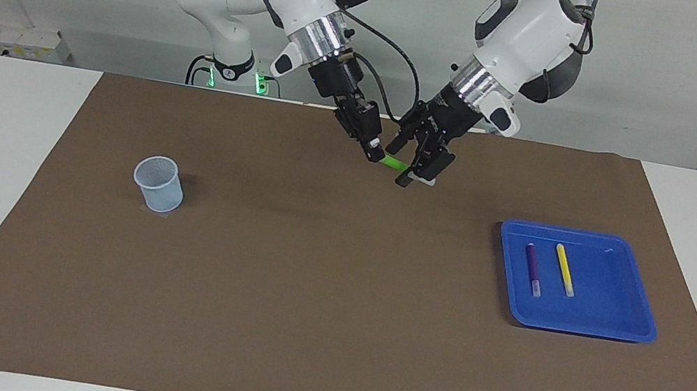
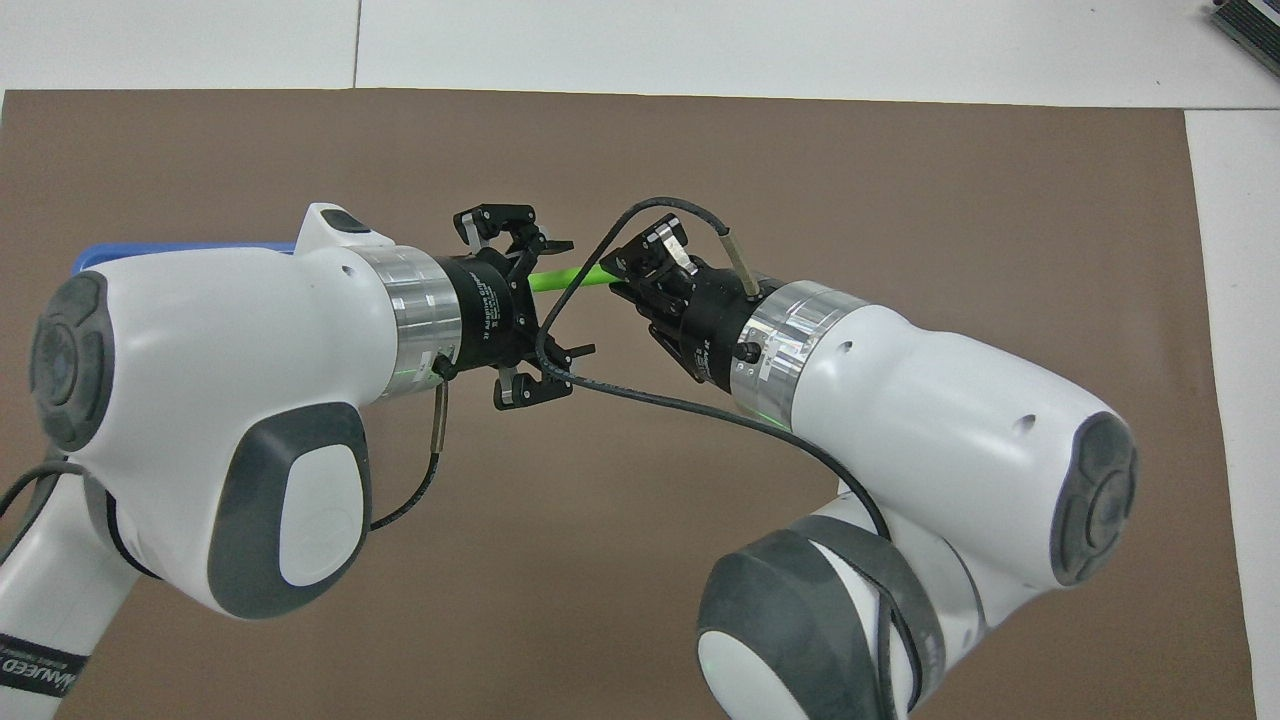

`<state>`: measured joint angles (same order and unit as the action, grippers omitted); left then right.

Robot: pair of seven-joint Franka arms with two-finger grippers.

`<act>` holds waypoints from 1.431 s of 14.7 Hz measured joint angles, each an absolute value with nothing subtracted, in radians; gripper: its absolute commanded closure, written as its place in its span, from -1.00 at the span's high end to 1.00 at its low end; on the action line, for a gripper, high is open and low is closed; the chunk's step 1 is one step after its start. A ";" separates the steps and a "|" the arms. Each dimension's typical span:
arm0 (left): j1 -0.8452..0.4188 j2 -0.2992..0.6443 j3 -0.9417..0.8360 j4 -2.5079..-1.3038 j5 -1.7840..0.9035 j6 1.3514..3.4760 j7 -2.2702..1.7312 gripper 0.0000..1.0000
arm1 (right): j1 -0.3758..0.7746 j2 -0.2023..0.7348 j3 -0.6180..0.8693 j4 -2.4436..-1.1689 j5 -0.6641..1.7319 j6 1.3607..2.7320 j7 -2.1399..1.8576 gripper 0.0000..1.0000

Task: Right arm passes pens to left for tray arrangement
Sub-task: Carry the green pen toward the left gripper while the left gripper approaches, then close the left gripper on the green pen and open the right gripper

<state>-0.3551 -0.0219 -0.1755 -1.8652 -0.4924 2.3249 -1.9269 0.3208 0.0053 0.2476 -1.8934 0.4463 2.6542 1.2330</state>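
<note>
My right gripper (image 1: 373,151) (image 2: 612,270) is shut on one end of the green pen (image 1: 394,163) (image 2: 560,277) and holds it level in the air over the mat's robot-side middle. My left gripper (image 1: 400,165) (image 2: 575,296) is open, its fingers standing on either side of the pen's free whitish end; I cannot tell if they touch it. The blue tray (image 1: 604,316) (image 2: 180,247) lies toward the left arm's end of the table. In it lie the purple pen (image 1: 532,269) and the yellow pen (image 1: 565,269), side by side. In the overhead view the left arm hides most of the tray.
A small translucent pale-blue cup (image 1: 159,184) stands on the brown mat (image 1: 316,303) toward the right arm's end. A black cable (image 2: 640,395) loops from the right wrist above the pen. White table borders the mat.
</note>
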 measured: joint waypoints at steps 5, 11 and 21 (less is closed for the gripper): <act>-0.359 -0.030 -0.175 -1.866 -0.472 2.325 -1.927 0.09 | 0.321 0.005 0.248 -1.893 0.446 2.654 1.232 -1.00; -0.357 -0.033 -0.163 -1.862 -0.465 2.326 -1.925 -1.00 | 0.321 0.003 0.250 -1.902 0.446 2.653 1.227 -1.00; -0.357 -0.034 -0.161 -1.861 -0.460 2.324 -1.917 -1.00 | 0.321 0.000 0.251 -1.906 0.446 2.653 1.225 -0.35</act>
